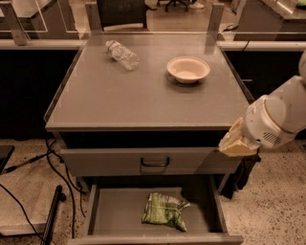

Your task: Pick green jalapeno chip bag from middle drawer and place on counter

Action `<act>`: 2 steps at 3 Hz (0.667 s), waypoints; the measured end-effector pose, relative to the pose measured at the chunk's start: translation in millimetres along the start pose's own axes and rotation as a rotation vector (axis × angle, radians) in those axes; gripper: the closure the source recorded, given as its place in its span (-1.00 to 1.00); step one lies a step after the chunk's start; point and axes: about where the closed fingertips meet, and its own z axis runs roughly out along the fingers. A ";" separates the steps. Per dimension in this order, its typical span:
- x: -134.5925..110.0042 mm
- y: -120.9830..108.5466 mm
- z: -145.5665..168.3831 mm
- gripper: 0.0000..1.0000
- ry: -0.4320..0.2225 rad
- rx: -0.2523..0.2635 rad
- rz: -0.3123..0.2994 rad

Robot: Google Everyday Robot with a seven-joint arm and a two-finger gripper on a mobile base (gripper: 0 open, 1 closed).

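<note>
Crinkled green jalapeno chip bag in middle drawer, gripper beside counter

Speckled terrazzo floor is spreading across the foreground, with black cables trailing over it at left. Behind, clear panels are fronting an office chair base. The gripper is hovering at right, above the floor.
</note>
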 end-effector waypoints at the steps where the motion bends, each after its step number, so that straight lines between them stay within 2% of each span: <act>1: 1.0 1.1 2.3 1.00 0.001 -0.004 0.001; 2: 9.7 3.6 9.1 1.00 0.013 -0.015 -0.003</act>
